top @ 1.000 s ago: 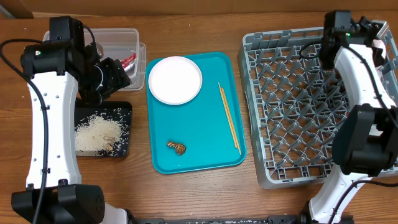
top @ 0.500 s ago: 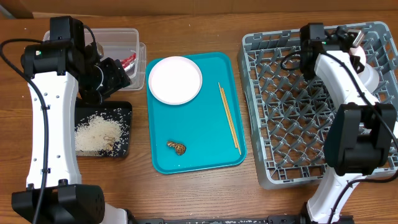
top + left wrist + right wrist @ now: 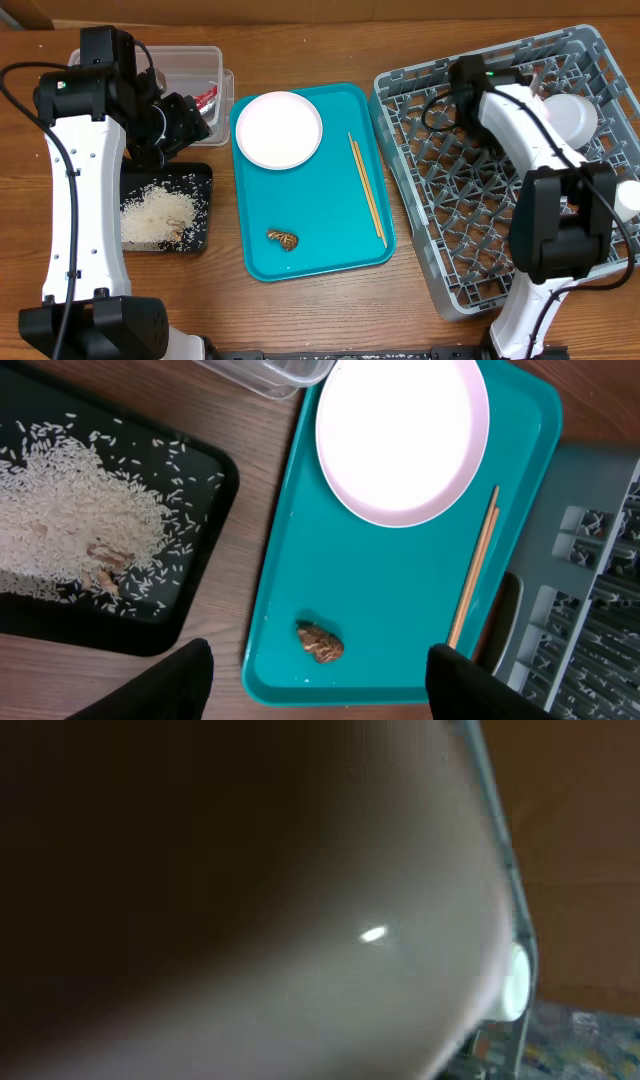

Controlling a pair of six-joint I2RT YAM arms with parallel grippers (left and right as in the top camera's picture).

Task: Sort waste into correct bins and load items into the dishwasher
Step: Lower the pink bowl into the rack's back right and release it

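Your brown wood-grain desk fills the overhead view. At its centre lies the large teal serving tray. On it sit the round pale pink plate at 11 o'clock, the thin wooden chopsticks at 3 and the small brown food scrap at 7. At 9 o'clock of it, the shallow black rectangular tray holds loose white rice grains. At 10, the clear rectangular plastic tub holds the red-and-white wrapper. The large square grey plastic dish rack sits skewed at 3 o'clock, with a round white bowl in its far part. Your left hand hangs released and empty. Your right hand is at that bowl; you cannot tell whether it grips.
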